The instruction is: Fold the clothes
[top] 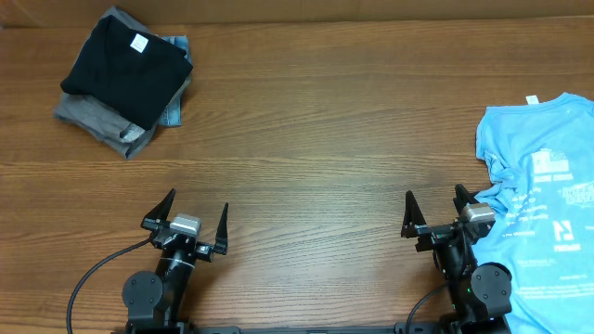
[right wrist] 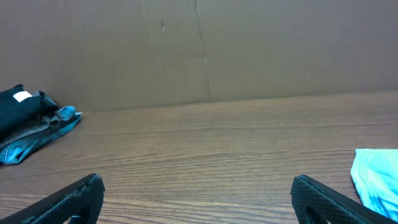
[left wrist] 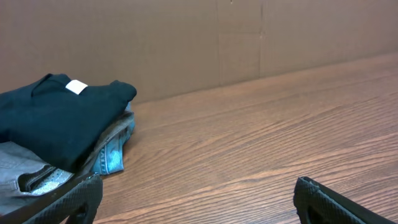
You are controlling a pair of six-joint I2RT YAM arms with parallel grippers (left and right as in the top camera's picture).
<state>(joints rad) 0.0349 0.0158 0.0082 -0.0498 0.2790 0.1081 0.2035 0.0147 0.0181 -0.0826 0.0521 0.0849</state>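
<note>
A folded black T-shirt (top: 128,63) with a small white neck label tops a pile at the far left, over a grey piece (top: 93,119) and blue denim (top: 173,109); the left wrist view shows the same black T-shirt (left wrist: 50,118). A light-blue printed T-shirt (top: 543,199) lies spread and rumpled at the right edge, its corner (right wrist: 376,180) showing in the right wrist view. My left gripper (top: 192,221) stands open over bare wood near the front. My right gripper (top: 435,211) is open too, just left of the blue shirt, holding nothing.
A brown cardboard wall (right wrist: 199,50) runs along the table's far edge. The wooden table (top: 316,139) stretches between the pile and the blue shirt. The arm bases and black cables (top: 93,274) sit at the front edge.
</note>
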